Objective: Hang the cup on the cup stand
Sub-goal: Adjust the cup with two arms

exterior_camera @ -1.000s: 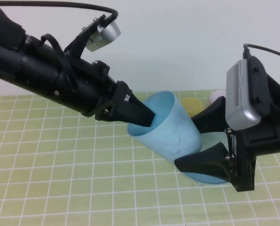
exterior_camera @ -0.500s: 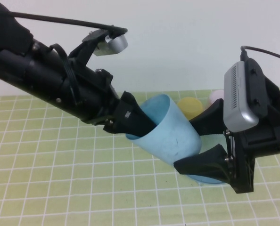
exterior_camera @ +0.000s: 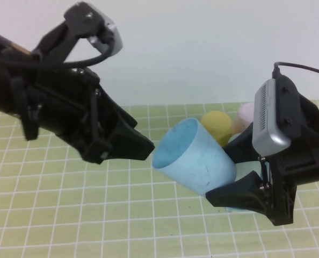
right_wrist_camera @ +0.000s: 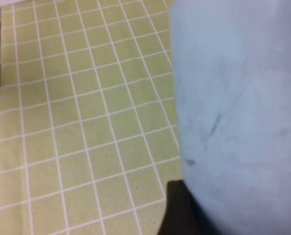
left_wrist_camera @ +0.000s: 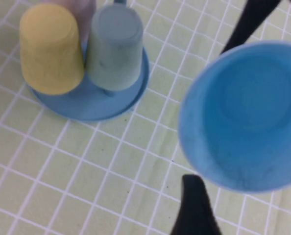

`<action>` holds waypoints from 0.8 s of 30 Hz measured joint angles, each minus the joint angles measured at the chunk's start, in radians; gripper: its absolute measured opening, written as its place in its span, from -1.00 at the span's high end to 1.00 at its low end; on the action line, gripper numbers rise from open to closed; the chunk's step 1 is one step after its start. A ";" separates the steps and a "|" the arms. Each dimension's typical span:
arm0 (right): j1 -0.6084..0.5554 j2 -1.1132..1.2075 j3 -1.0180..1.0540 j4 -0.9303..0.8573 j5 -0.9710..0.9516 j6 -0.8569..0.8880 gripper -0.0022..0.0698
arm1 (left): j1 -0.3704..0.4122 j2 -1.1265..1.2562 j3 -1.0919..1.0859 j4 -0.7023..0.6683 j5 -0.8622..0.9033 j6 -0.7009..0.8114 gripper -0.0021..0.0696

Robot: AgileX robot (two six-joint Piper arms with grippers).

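The light sky-blue cup (exterior_camera: 194, 157) is held in the air on its side, its mouth facing my left gripper. My right gripper (exterior_camera: 238, 174) is shut on the cup's base end, one finger above and one below. In the right wrist view the cup (right_wrist_camera: 238, 112) fills the right side of the frame beside one dark finger (right_wrist_camera: 179, 210). My left gripper (exterior_camera: 140, 146) is open and empty, just left of the cup's rim without touching it. The left wrist view looks into the cup (left_wrist_camera: 246, 115). The cup stand (left_wrist_camera: 131, 100) sits on the mat behind, mostly hidden in the high view.
A yellow cup (left_wrist_camera: 50, 49) and a grey-green cup (left_wrist_camera: 116, 46) hang upside down on the stand, with a pink cup (left_wrist_camera: 79, 7) behind them. The yellow cup (exterior_camera: 217, 123) and pink cup (exterior_camera: 245, 114) also show in the high view. The green checked mat (exterior_camera: 68, 204) covers the table.
My left gripper has let go of the cup's rim, opened and drawn back to the left and up. The cup has stayed in my right gripper and tipped slightly lower.
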 joint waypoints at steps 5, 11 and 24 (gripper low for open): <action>0.000 0.000 0.000 -0.002 0.004 0.009 -0.48 | -0.002 -0.040 0.049 -0.078 0.000 0.102 -0.28; 0.000 0.000 0.000 0.000 0.031 0.015 -0.48 | -0.002 -0.047 0.147 -0.184 0.000 0.213 -0.28; 0.000 0.000 0.000 0.014 0.102 0.017 -0.48 | -0.183 -0.045 0.148 -0.046 -0.099 0.175 -0.27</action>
